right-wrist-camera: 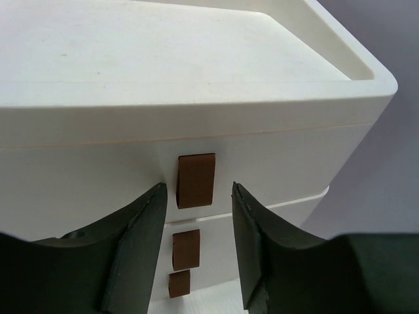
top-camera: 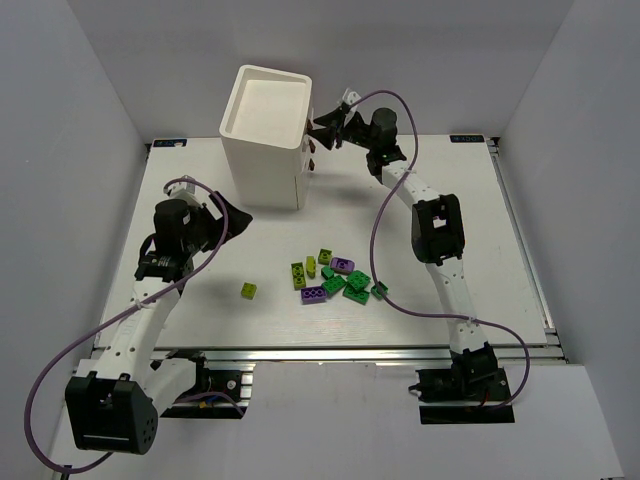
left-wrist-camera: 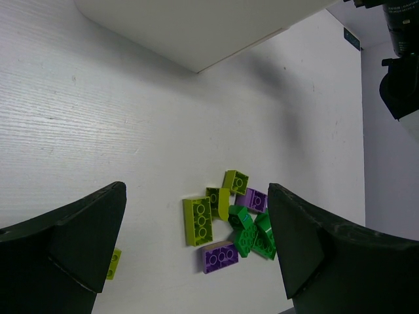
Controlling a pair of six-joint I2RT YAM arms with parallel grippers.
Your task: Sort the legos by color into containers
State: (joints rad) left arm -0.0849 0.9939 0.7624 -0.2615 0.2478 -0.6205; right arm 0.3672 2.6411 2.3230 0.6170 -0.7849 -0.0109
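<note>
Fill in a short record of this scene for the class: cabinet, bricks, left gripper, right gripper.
cabinet: white, on the far part of the table; three drawers with brown knobs
bricks: loose cluster on the table, in yellow-green, purple and green; one yellow-green brick lies apart on the left
left gripper: open, above the table, holding nothing
right gripper: open, jaws either side of the top knob, not touching it

A white cabinet (top-camera: 262,150) stands upright, its three brown-knobbed drawers (right-wrist-camera: 78,176) pushed in. Yellow-green, purple and dark green bricks (top-camera: 335,280) cluster at its five o'clock; one yellow-green brick (top-camera: 247,290) lies alone at six o'clock.
</note>
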